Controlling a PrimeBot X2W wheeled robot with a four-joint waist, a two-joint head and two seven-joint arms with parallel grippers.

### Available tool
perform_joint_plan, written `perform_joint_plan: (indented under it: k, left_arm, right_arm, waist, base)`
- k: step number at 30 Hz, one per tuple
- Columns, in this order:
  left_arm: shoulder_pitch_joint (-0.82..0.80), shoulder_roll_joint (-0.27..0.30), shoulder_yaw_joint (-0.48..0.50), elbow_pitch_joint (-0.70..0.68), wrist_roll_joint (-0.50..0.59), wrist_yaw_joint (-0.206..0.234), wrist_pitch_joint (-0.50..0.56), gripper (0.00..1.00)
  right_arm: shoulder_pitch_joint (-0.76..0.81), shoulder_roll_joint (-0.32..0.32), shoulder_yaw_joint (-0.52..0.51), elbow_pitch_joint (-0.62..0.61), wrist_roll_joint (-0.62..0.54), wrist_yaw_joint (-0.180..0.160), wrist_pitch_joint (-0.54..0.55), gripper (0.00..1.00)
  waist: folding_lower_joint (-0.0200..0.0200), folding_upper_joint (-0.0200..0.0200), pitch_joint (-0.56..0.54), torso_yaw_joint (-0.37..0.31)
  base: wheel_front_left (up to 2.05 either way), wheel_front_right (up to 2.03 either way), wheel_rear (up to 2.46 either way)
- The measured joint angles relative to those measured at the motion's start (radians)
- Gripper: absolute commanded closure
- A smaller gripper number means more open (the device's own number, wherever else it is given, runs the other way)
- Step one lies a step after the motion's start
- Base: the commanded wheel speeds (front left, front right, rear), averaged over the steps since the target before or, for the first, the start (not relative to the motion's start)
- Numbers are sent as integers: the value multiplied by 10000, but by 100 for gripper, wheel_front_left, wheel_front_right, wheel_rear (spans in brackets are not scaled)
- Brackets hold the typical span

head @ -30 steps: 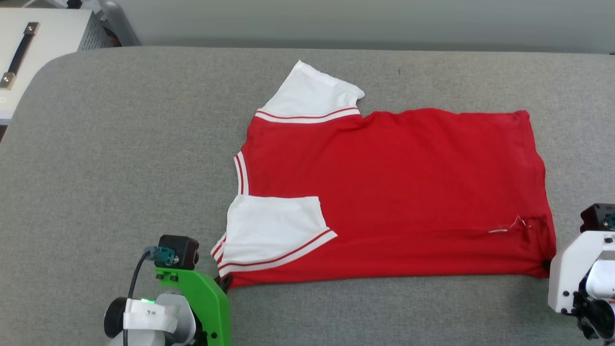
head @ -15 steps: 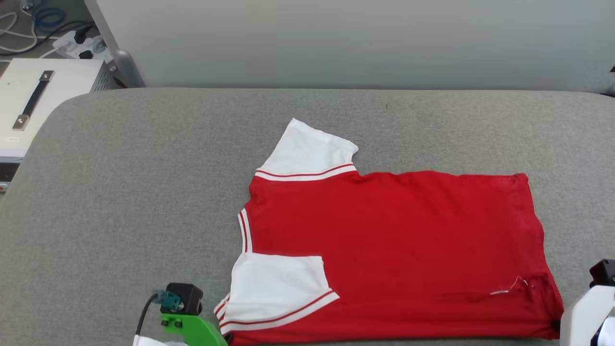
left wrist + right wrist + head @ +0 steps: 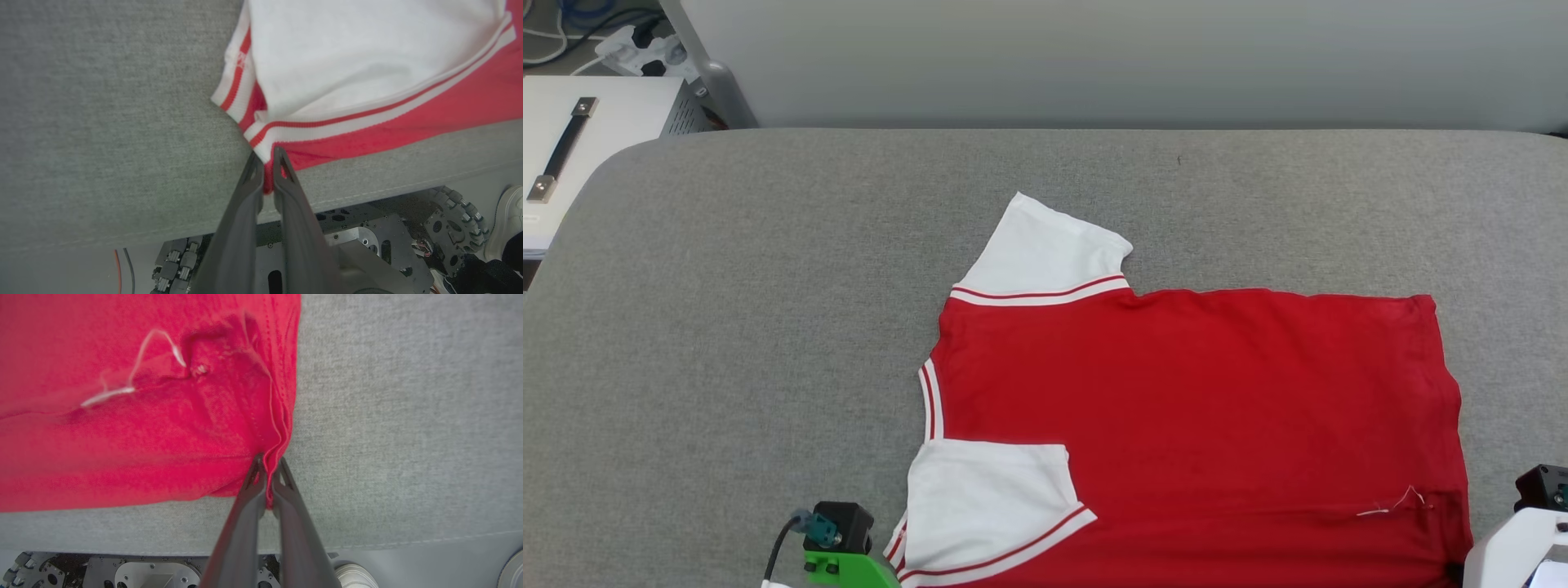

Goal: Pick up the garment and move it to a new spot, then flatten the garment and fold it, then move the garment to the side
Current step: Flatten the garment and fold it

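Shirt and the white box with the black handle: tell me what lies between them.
Bare grey padded surface, nothing on it, seen in the head view between the shirt and the box.

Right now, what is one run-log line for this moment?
garment: spread on grey surface | left gripper: shut on sleeve-side corner | right gripper: shut on hem corner

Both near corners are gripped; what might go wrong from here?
Left fingers and right fingers pinch only thin tips of the red short-sleeved jersey T-shirt; either corner may slip out when lifted. The near white sleeve lies folded over the red body, so folding may trap it crooked.
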Motion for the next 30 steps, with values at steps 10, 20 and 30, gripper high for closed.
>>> perform_joint_plan:
  k: [10, 20, 30]
  left_arm:
    - [-281, -238, -92, 719, 0, -347, -232, 0]
    - [-328, -211, 119, 523, 94, -104, -777, 0]
    - [-1502, 151, 1415, -1471, 577, 278, -2098, 0]
  right_arm:
    - [-100, -56, 19, 328, -4, 0, -244, 0]
    - [-259, -140, 132, -320, 61, 0, -443, 0]
    - [-924, -134, 441, -2238, 222, -4, -1981, 0]
  waist:
    - [0, 0, 205, 119]
    - [0, 0, -158, 141]
    - [0, 0, -12, -207]
  base:
    - [0, 0, 0]
    - [0, 0, 0]
    - [0, 0, 0]
